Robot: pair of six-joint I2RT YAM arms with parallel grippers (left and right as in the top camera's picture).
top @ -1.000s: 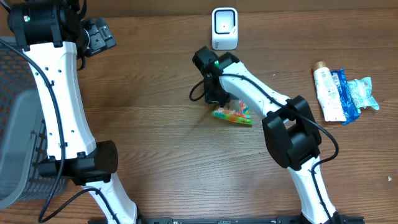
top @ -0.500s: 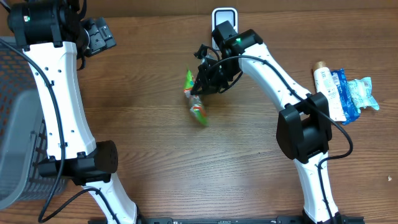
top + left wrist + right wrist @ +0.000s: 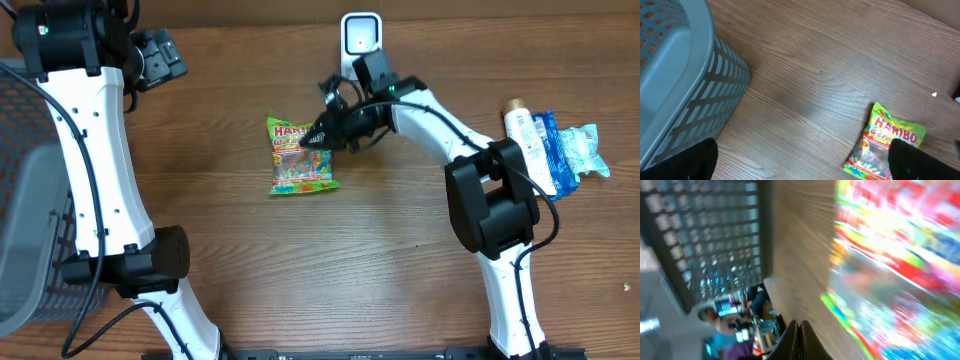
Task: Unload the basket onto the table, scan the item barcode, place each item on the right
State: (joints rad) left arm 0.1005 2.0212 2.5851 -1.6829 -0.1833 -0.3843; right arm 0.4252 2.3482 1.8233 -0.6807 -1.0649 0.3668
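The right hand (image 3: 314, 139) was pinched shut on nothing, just above the candy bag (image 3: 300, 160). The bag faced up on the counter (image 3: 250, 260), near the white scanner (image 3: 360, 42) and a bit to its left. The left hand (image 3: 157, 56) was wide open and held nothing, up by the gray basket (image 3: 675, 75).

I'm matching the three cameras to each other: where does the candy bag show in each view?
Overhead: the candy bag lies left of centre, at the tip of the right gripper.
Left wrist: the bag is at the lower right.
Right wrist: the bag is a bright blur filling the right side.
Shared landmark: the wooden table appears in all three.
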